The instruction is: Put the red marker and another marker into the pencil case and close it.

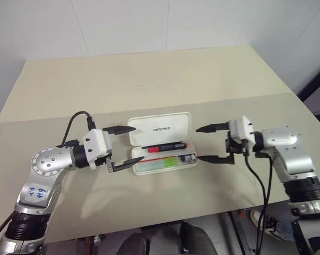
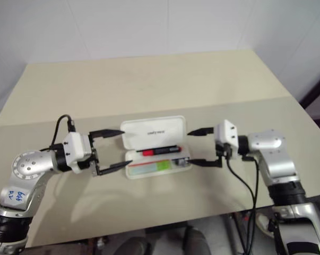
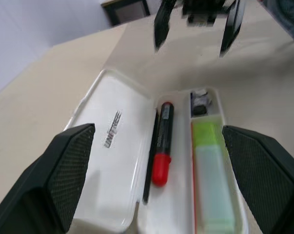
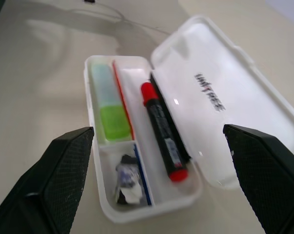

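**Robot arms — appearance**

Two silver-grey metal arms with black joint bands and screw-dotted round housings. White blocky wrists carry the left gripper (image 1: 122,149) and right gripper (image 1: 213,143) — black, tapered fingers with textured pads. Black cables trail each wrist; blue handwriting marks the left arm.

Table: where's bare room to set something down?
The far half of the table behind the open case is bare, as is the near strip before it. Crowded: the case's two ends, flanked by the open left gripper and right gripper.
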You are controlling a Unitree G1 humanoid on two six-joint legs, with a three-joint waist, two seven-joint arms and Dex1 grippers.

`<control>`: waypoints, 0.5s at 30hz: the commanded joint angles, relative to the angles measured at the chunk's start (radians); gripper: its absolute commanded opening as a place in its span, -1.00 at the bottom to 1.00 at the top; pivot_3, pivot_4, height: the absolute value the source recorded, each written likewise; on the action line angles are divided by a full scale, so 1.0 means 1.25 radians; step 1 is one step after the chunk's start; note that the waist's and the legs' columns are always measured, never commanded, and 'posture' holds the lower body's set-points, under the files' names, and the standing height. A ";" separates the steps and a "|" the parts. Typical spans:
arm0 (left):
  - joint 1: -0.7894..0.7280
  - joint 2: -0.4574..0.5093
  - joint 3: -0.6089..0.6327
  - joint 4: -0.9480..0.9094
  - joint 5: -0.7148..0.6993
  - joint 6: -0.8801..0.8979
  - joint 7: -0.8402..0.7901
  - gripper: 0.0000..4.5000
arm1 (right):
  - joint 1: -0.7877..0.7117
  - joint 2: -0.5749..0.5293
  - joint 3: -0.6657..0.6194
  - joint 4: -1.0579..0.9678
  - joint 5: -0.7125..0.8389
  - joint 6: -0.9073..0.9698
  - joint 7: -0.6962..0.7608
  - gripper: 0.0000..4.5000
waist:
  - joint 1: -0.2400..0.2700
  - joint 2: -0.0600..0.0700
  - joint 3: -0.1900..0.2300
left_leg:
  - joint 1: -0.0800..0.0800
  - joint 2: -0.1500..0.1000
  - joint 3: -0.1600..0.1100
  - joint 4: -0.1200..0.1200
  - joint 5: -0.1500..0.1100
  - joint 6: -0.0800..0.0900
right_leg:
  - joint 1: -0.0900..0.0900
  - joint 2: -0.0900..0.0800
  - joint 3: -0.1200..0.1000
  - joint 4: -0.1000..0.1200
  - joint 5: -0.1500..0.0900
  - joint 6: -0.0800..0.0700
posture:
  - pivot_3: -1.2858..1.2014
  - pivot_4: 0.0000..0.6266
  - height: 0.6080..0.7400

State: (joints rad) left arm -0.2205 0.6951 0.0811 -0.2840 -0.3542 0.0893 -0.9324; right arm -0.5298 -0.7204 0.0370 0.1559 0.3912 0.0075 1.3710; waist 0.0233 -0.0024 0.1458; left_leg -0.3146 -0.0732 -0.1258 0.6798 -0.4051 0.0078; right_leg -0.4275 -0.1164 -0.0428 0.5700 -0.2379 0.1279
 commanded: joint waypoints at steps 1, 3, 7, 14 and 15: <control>0.008 0.012 0.043 0.032 -0.020 -0.037 -0.024 0.91 | 0.013 -0.042 -0.067 -0.040 0.042 0.031 0.000 1.00 | 0.000 0.000 0.000 | 0.000 0.000 0.000 0.000 0.000 0.000 | 0.000 0.000 0.000 0.000 0.000 0.000 | 0.03 -0.52 1.00; 0.018 0.009 0.056 0.053 -0.032 -0.050 -0.040 0.72 | 0.025 -0.059 -0.084 -0.045 0.046 0.034 0.004 1.00 | 0.000 0.000 0.000 | 0.000 0.000 0.000 0.000 0.000 0.000 | 0.000 0.000 0.000 0.000 0.000 0.000 | 0.03 -0.52 1.00; 0.030 -0.001 0.066 0.075 -0.036 -0.069 -0.050 0.08 | 0.039 -0.061 -0.094 -0.053 0.042 0.024 0.003 1.00 | -0.001 0.000 0.000 | 0.000 0.000 0.000 0.000 0.000 0.000 | 0.000 0.000 0.000 0.000 0.000 0.000 | 0.03 -0.52 1.00; 0.044 -0.003 0.079 0.097 -0.029 -0.092 -0.048 -0.99 | 0.029 -0.045 -0.083 -0.040 0.030 0.003 0.000 1.00 | 0.000 0.000 0.000 | 0.000 0.000 0.000 0.000 0.000 0.000 | 0.000 0.000 0.000 -0.001 0.000 0.000 | 0.03 -0.52 1.00; 0.047 -0.005 0.085 0.101 -0.024 -0.100 -0.039 -0.99 | 0.026 -0.043 -0.082 -0.034 0.027 -0.003 0.001 1.00 | 0.000 0.000 0.000 | 0.000 0.000 0.000 0.000 0.000 0.000 | 0.000 0.000 0.000 -0.001 0.000 0.000 | 0.03 -0.52 1.00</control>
State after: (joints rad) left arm -0.1677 0.6881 0.1499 -0.1583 -0.3837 -0.0052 -0.9957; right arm -0.4835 -0.7755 -0.0486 0.1212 0.4190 0.0274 1.3712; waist 0.0233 -0.0024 0.1458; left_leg -0.3151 -0.0729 -0.1253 0.6798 -0.4052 0.0077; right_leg -0.4275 -0.1167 -0.0435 0.5693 -0.2378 0.1280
